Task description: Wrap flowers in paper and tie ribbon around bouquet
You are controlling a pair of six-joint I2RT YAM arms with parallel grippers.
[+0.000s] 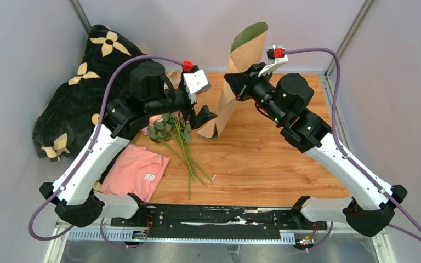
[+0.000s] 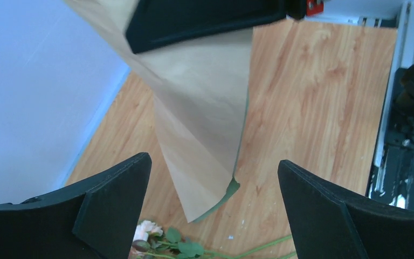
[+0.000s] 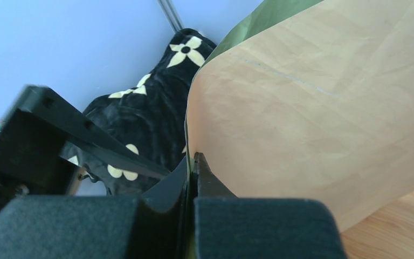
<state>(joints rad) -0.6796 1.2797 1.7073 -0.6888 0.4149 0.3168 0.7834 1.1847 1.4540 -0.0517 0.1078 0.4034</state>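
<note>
Our right gripper point(image 3: 192, 175) pinches the paper point(image 1: 245, 57) beside the flowers point(image 1: 170, 129); our left gripper point(image 2: 213, 165) gapes empty. We should lower the sheet flat.

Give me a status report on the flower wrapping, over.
Right gripper: jaws shut on the paper, sheet held upright. Left gripper: jaws open, empty. Flowers lie unwrapped on the table. Nothing seen in the way.

The wooden surface point(image 1: 263, 159) carried the flowers point(image 1: 171, 129); left of the flowers lay a pink cloth point(image 1: 134, 170) and a black blanket point(image 1: 77, 109).
</note>
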